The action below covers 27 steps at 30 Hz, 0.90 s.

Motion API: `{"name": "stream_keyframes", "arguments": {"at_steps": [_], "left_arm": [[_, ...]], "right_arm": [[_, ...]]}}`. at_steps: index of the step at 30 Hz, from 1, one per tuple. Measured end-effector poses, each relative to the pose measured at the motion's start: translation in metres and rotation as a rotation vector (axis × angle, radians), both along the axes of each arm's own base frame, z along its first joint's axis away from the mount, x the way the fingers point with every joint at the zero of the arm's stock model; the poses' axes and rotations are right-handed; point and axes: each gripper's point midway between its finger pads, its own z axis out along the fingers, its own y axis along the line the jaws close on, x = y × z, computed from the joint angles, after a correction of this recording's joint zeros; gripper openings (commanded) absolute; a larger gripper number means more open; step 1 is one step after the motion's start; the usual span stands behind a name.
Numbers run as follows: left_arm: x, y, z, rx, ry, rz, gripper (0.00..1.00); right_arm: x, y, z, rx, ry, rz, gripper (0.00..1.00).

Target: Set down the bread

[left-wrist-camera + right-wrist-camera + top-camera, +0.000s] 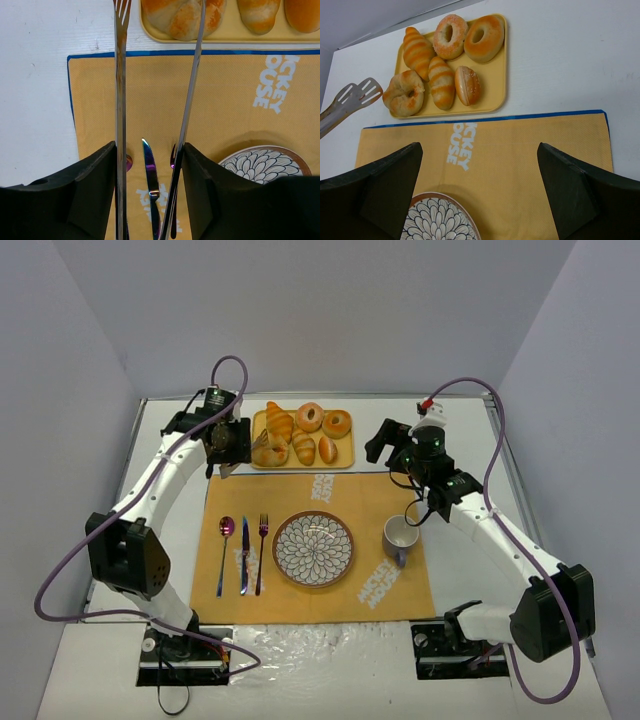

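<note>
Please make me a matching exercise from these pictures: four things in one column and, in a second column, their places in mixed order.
Things:
1. bread
2. plate
3. mug
4. tongs

Places:
A. right side of the placemat
B. in the left hand
C. corner of the yellow tray
D. middle of the placemat

Pairs: 1-C, 2-D, 3-A, 4-B

White arms (160,475), purple cables (40,596)
</note>
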Motion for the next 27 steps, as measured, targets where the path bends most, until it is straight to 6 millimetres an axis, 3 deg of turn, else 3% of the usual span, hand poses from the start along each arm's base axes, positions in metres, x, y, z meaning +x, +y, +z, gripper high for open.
{"name": "stream_keyframes", "arguments": {"at_steps": [13, 21, 27], "left_arm": [[0.003, -0.010, -0.031, 0.041, 0.071, 0.002, 0.47], [0.006, -0.016, -0.041, 0.065, 0.082, 0.000, 0.47], [0.007, -0.017, -0.040, 0.075, 0.075, 0.000, 0.37]], "right_arm": [[-0.001, 0.000, -0.008, 0.004, 0.008, -0.003, 0.96], [-0.003, -0.001, -0.009, 0.007, 0.004, -0.003, 0.96], [-0.004, -0.001, -0.009, 0.007, 0.004, -0.003, 0.96]]}}
